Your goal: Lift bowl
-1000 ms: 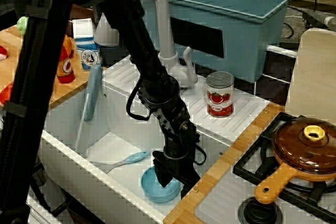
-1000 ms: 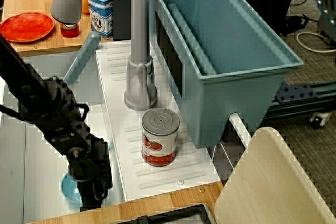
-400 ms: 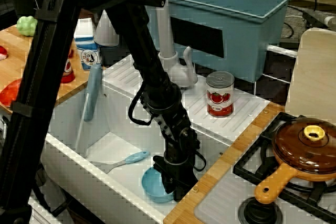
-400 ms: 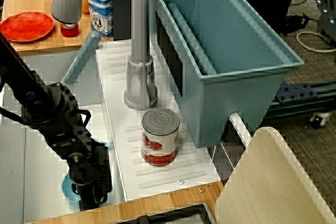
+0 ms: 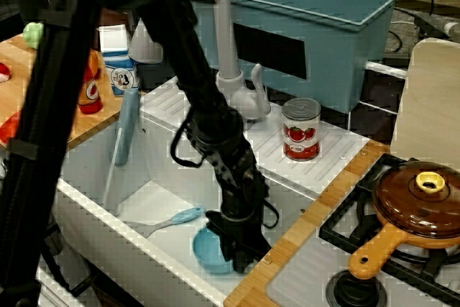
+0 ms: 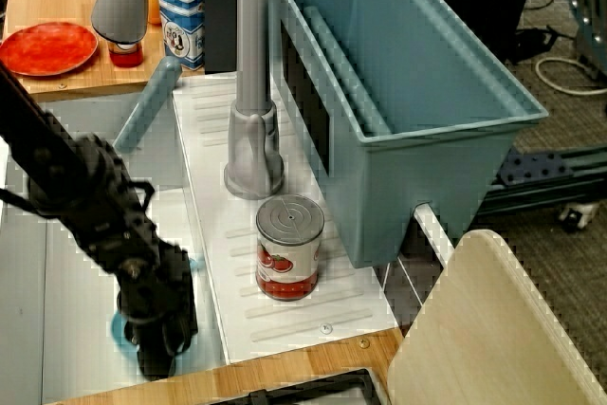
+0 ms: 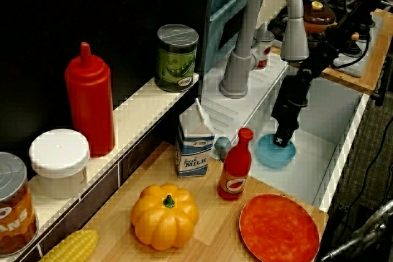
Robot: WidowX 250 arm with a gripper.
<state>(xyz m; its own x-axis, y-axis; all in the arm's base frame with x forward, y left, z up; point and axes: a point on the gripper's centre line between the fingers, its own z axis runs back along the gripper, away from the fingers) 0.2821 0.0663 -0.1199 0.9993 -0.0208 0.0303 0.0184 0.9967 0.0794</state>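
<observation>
The bowl (image 5: 208,251) sits low in the white sink (image 5: 154,203), near its front right corner, upright and partly hidden behind the gripper (image 5: 237,253). The black arm (image 5: 215,134) reaches steeply down into the basin, its tip set at the bowl's rim; from the far side the gripper (image 7: 282,142) stands over the bowl (image 7: 275,151) at its inner edge. The fingers appear to straddle the rim, though whether they are clamped on it cannot be told from here. A spatula (image 5: 167,221) lies on the sink floor just left of the bowl. On the drainboard behind stands a tomato can (image 5: 301,129), beside the grey faucet (image 5: 231,62). Across the counter sit a red plate (image 7: 279,227), a milk carton (image 7: 194,140) and a sauce bottle (image 7: 234,165).
</observation>
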